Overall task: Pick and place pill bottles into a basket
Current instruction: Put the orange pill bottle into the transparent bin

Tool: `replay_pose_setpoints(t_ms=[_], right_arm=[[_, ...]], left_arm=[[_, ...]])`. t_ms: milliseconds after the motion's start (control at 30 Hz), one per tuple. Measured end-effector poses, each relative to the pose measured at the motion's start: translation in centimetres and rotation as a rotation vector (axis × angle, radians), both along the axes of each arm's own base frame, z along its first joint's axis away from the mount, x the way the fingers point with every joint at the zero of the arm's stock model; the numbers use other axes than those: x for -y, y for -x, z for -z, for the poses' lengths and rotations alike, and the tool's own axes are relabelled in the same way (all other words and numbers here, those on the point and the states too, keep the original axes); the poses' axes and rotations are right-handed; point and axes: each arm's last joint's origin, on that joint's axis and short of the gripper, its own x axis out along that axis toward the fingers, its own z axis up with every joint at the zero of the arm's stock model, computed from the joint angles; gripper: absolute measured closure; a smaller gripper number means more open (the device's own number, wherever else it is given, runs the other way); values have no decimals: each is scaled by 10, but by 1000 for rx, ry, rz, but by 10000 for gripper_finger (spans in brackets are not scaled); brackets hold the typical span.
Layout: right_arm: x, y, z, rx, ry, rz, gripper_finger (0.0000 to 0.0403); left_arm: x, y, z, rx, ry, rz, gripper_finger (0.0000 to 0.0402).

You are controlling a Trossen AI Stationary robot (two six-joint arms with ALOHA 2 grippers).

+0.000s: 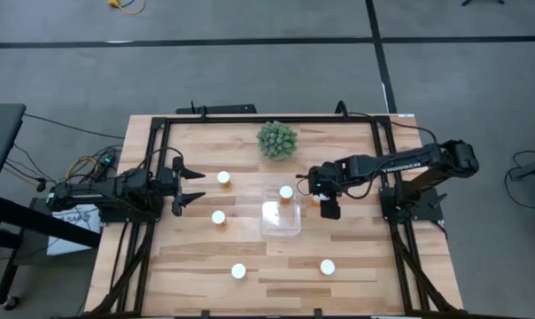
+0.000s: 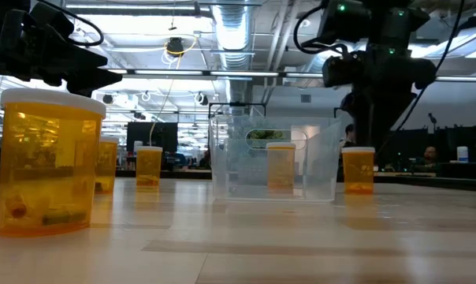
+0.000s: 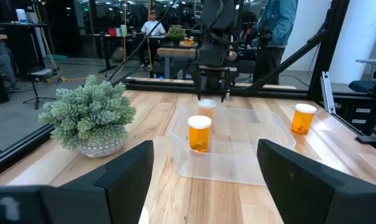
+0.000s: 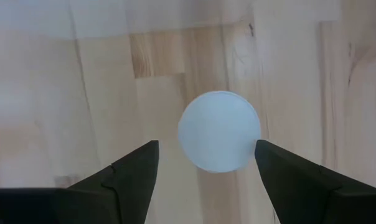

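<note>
The clear basket [image 1: 294, 232] stands at mid-table; one amber pill bottle with a white cap [image 1: 286, 192] stands upright inside it at its far end, as the left wrist view shows too [image 3: 199, 132]. My right gripper [image 1: 327, 206] is open and points down just above another upright bottle [image 4: 219, 130] that stands on the table right of the basket; its fingers stand on either side of the cap, clear of it. Other bottles stand upright on the table at left [image 1: 223, 178], [image 1: 218, 217] and near the front [image 1: 238, 271], [image 1: 327, 266]. My left gripper [image 1: 195, 186] is open and empty at the table's left.
A green spiky plant ball in a pot [image 1: 277, 140] stands behind the basket at the far side. A black frame [image 1: 152, 133] runs around the table. People and furniture show in the room beyond the table's right side in the left wrist view [image 3: 278, 25].
</note>
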Motion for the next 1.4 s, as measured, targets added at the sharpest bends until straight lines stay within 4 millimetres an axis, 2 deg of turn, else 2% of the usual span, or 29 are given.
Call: replay_pose_setpoints(t_ms=[567, 800, 1033, 1400], right_arm=[[2, -3, -1, 35, -11, 17, 132], [1, -6, -5, 48, -64, 46, 76], [3, -4, -6, 25, 20, 60, 7], [3, -7, -1, 26, 31, 8, 23]], left_arm=[[0, 0, 0, 0, 0, -1, 125], [0, 0, 0, 0, 0, 0, 125], [0, 0, 0, 0, 0, -1, 125], [0, 0, 0, 0, 0, -1, 125]])
